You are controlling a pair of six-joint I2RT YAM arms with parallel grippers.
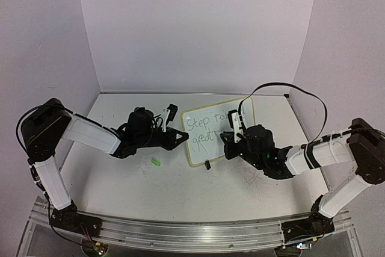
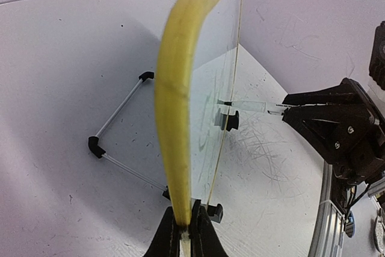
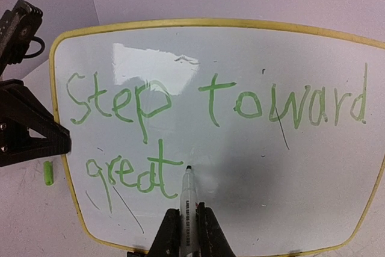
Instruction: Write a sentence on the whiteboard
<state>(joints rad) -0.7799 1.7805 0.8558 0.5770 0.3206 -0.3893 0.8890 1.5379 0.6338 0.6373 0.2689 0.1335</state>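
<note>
L arm [image 1: 90, 132] reaches from its base at the bench's near-left corner, elbow raised, forearm running right and low across the bench [image 1: 180, 200]. The left claw [image 1: 182, 138] is clamped on the left rim of the whiteboard [image 1: 201, 153] – in the L wrist view its fingers [image 2: 170, 233] pinch the yellow-green edge, with the board seen edge-on.

R arm [image 1: 328, 151] comes in from the near-right corner, forearm low and heading left, wrist turned toward the board face. The right claw [image 3: 186, 236] is closed on a marker [image 3: 187, 200], barrel between the fingers.

The board sits mid-bench betw. the two claws, propped on its wire stand [image 2: 120, 130]. It leans back with its face toward the arms. Its long axis runs left-right, the right end a bit farther back.

The marker's long axis points straight at the board face, tip touching just right of the last "t". The sentence [image 3: 213, 100] is in green, in two lines, and so far reads "Step toward" over "great".

A small green piece [image 1: 156, 162] lies on the bench near the left claw, apart from the board.
</note>
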